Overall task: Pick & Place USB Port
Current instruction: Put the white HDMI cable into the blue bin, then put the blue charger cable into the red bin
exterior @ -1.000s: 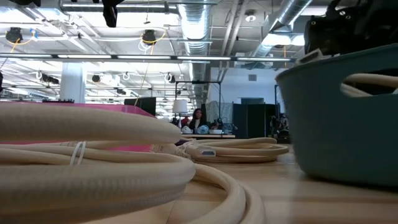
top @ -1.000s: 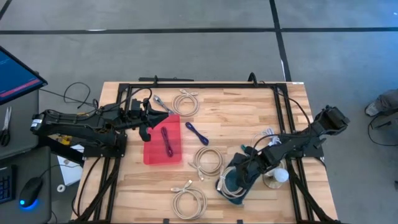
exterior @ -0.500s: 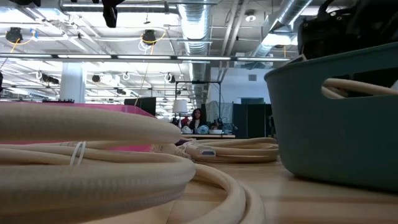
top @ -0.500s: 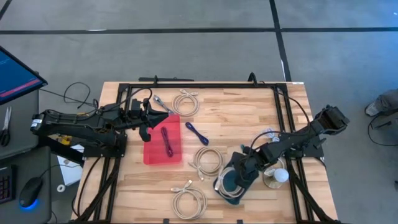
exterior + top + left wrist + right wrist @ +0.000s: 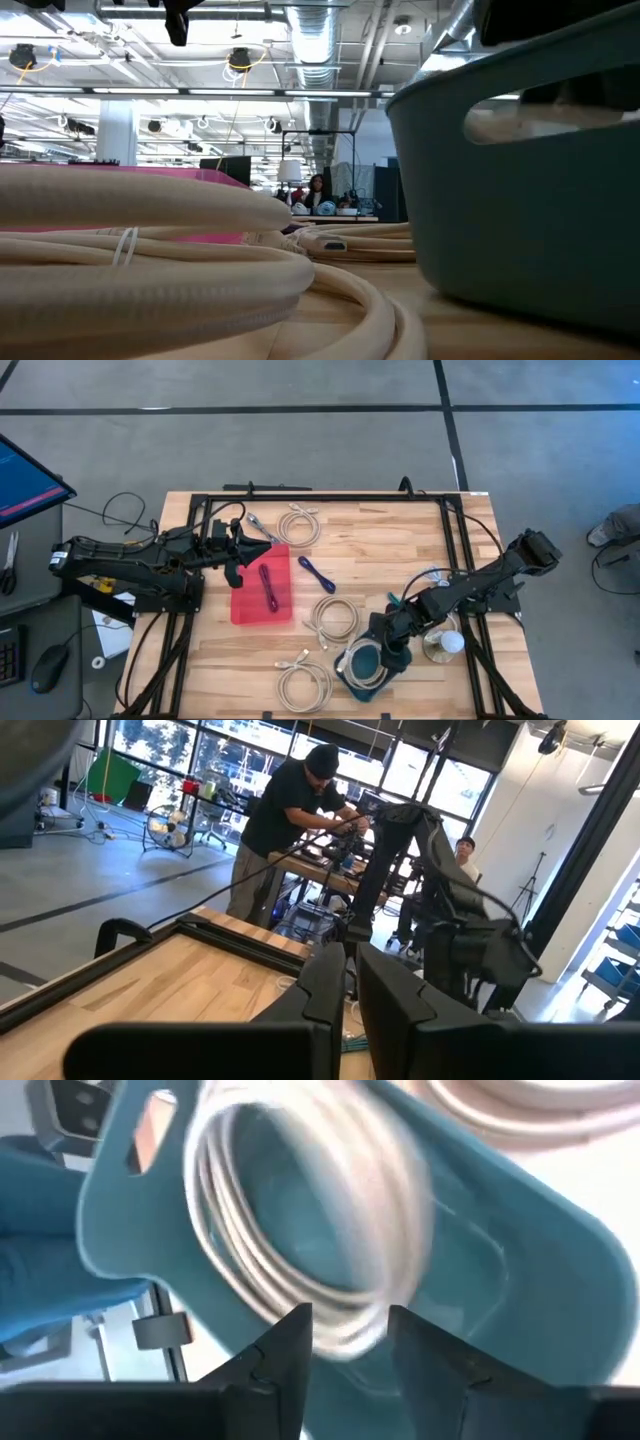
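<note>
The surface (image 5: pixel 400 550) is a wooden top with a black frame, and many cables are laid out on it. A red tray (image 5: pixel 262 595) is set near the left side, and a purple cable (image 5: pixel 268 586) is seen in it. A teal bin (image 5: pixel 365 665) is placed near the front edge, and a coiled white cable (image 5: pixel 364 663) lies inside it. This seems to be the putting-down step, with the cable being let go into the bin. The right end effector (image 5: pixel 393 653) is held just over the bin, at its rim. In the right wrist view its fingers (image 5: pixel 285 1345) are seen partly open, with the coil lying past them, and nothing looks gripped. Next, the fingers should be opened all the way, and the arm should be lifted straight up so the bin is not dragged along. More white coils (image 5: pixel 335 618) are left on the surface to be picked. The left end effector (image 5: pixel 262 542) is parked at the back edge of the tray, its fingers are shut, and nothing is held. The white cable looks thin, round and bendy, wound in neat loops.
</note>
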Motion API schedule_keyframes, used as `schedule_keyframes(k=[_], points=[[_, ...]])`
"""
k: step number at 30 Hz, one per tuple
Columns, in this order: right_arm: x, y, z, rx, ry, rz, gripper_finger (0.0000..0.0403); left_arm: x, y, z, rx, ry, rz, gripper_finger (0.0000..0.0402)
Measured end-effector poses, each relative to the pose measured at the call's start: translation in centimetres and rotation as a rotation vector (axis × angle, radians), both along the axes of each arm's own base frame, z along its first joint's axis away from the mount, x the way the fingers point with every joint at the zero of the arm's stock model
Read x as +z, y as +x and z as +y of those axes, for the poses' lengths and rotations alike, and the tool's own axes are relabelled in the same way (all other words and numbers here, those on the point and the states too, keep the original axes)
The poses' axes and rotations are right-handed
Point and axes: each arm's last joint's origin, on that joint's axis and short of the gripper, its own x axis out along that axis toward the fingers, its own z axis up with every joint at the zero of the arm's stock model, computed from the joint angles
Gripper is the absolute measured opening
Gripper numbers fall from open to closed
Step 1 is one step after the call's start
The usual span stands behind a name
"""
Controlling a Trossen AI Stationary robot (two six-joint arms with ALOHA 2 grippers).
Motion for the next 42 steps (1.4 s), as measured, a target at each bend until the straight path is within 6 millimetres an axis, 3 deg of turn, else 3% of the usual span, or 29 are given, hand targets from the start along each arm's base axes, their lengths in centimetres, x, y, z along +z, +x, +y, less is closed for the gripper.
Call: schedule_keyframes(k=[15,21,30,36,42], points=[[4.6,-0.4,-2.9,0.054,-0.149,0.199,0.0111,0.0,0.0,0.0,0.000,0.000,0.003,0.0030],[5.0,-0.8,-4.4,-0.003,-0.222,0.281,0.0112,-0.1,0.0,0.0,0.000,0.000,0.011,0.0030],[5.0,-1.3,-7.1,-0.256,-0.262,0.434,0.0111,-0.1,0.0,0.0,0.000,0.000,0.015,0.0030],[5.0,-0.9,-8.8,-0.466,-0.229,0.470,0.0111,-0.2,0.0,0.0,0.000,0.000,0.017,0.0030],[5.0,-0.6,-10.3,-0.554,-0.218,0.465,0.0111,-0.2,0.0,0.0,0.000,0.000,0.017,0.0030]])
